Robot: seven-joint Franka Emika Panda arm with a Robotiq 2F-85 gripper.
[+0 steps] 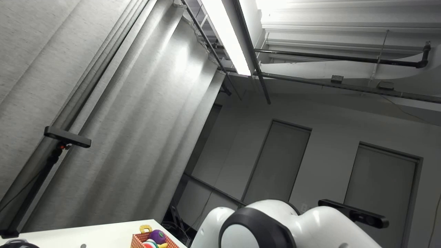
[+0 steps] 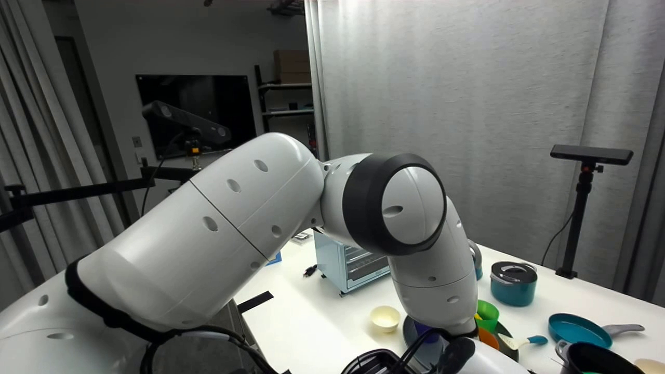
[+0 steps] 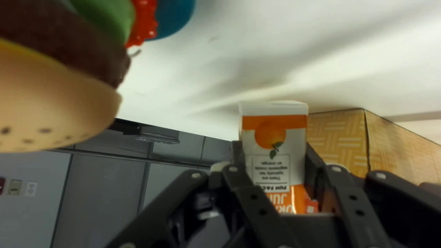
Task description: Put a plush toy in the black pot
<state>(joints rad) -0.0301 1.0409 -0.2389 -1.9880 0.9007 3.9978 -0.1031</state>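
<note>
Orange and white juice carton [image 3: 272,151] is what the gripper [image 3: 274,154] has hold of right now: a dark finger snug on each side, so the jaws stand only as far apart as the carton is wide. Lettering's upside down in the wrist view. Honestly can't tell whether that's the task's plush toy. Just beside it there's a yellow box [image 3: 339,137] with a woven-looking print, no idea whether they touch. Over on the other side, a big toy burger [image 3: 51,89], sesame dots and all.

As for the black pot [image 2: 597,356], it's on the white table [image 2: 291,322], cut off at the bottom of an exterior view, near a blue frying pan [image 2: 576,330]. Speck of green [image 2: 591,372] down at the edge, too little to name. Further back sits a teal pot [image 2: 513,293] with a black lid [image 2: 511,271]. Then in an exterior view you get a red checked basket [image 1: 138,240] by the table's corner, with a round purple thing [image 1: 157,236] in it. Big white arm [image 2: 410,205] blocks a fair bit of my view of the table.
</note>
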